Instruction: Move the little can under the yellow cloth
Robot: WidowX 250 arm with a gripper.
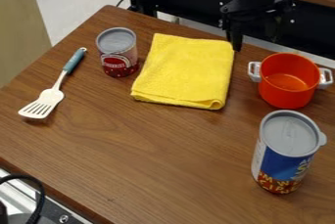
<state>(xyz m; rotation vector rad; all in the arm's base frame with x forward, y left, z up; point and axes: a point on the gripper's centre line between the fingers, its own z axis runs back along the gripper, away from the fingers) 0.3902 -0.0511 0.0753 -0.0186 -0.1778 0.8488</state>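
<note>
At the top right, my gripper (256, 42) hangs above the table's back edge, just beyond the cloth's back right corner, its fingers apart and nothing between them. The little can (118, 53), red with a grey lid, stands upright to the left of the cloth, close beside it. Folded into a flat rectangle, the yellow cloth (186, 71) lies on the wooden table (150, 149) between the little can and an orange pot. The gripper is well to the right of the little can.
The orange pot (288, 81) with white handles stands right of the cloth. A tall blue can (285, 152) with a grey lid is at the lower right. On the left lies a slotted spatula (49, 95) with a blue-grey handle.
</note>
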